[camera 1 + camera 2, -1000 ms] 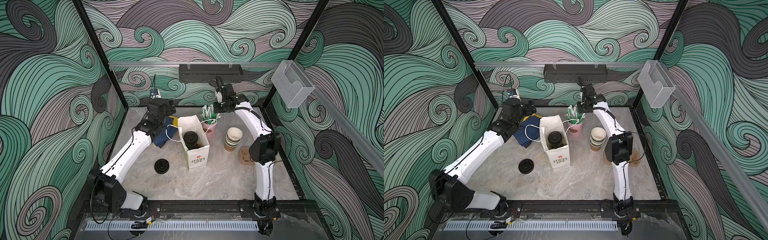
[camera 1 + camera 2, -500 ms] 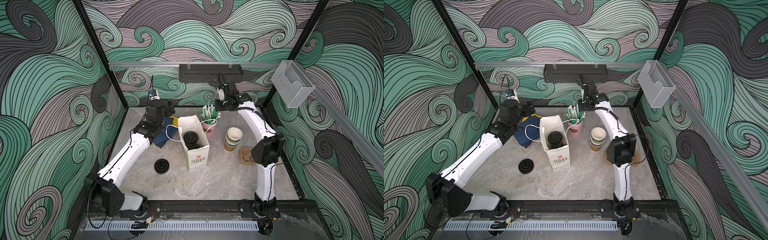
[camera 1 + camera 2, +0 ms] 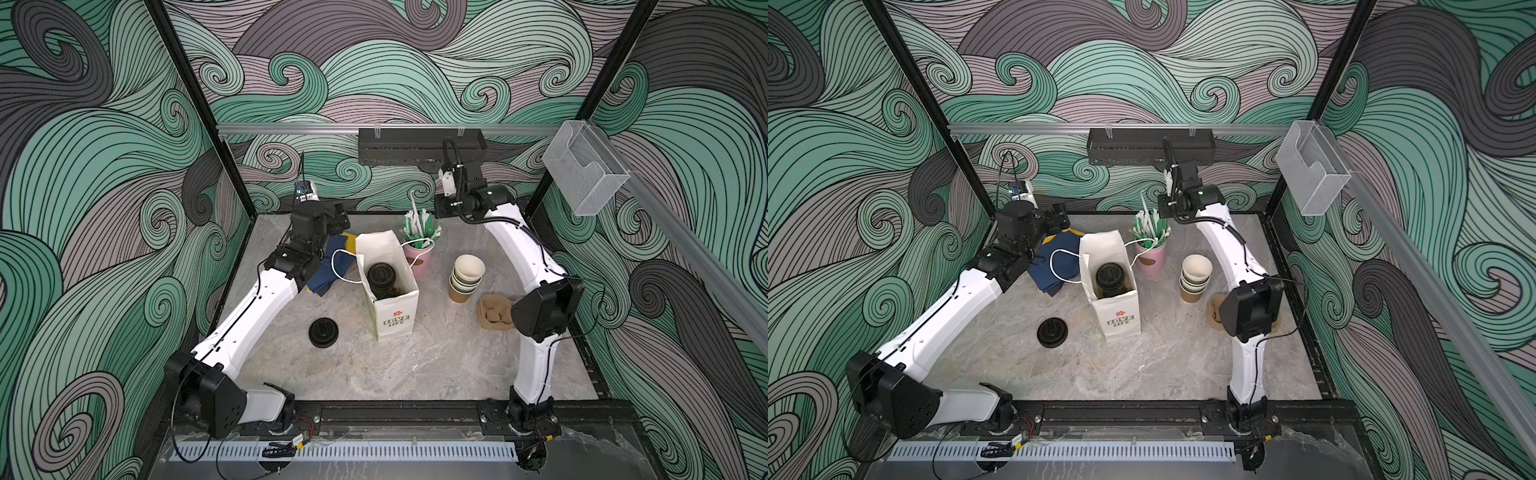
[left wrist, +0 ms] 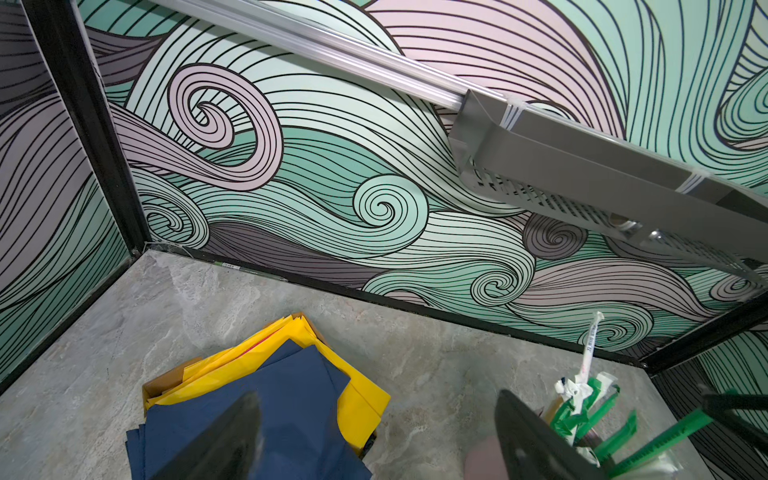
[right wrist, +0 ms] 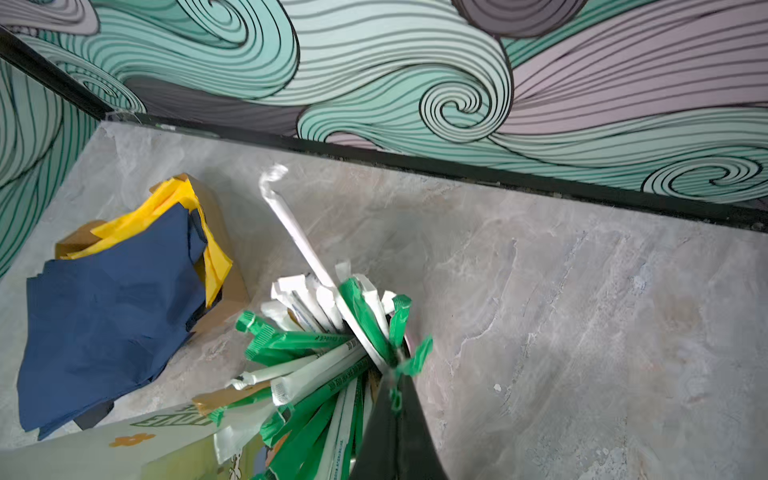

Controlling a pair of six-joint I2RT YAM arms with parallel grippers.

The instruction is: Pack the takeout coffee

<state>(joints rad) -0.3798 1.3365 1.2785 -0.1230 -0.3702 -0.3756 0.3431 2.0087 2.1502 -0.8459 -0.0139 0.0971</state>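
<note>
One takeout coffee (image 3: 380,275) (image 3: 1110,276), an olive cup with a black sip lid, stands inside the open white paper bag (image 3: 395,318) (image 3: 1120,318) at mid-table. My left gripper (image 3: 338,218) (image 4: 378,440) hangs open over the blue and yellow napkins (image 4: 257,399), behind and left of the bag, with nothing between its fingers. My right gripper (image 3: 438,208) (image 5: 392,374) is shut above the pink cup (image 3: 419,261) of wrapped straws. A scrap of green wrapper sits pinched in its seam, and a long white straw (image 5: 299,241) runs out from its tips.
A loose black lid (image 3: 323,332) lies left of the bag. Right of the bag are a stack of lidless cups (image 3: 465,278) and a brown cardboard carrier (image 3: 494,311) beside the right arm's elbow. A black shelf (image 3: 419,145) hangs on the back wall.
The right arm has drawn up and toward the back right corner, staying shut. The left arm has shifted slightly back and left, still open. Bag, cups and lid have not moved.
</note>
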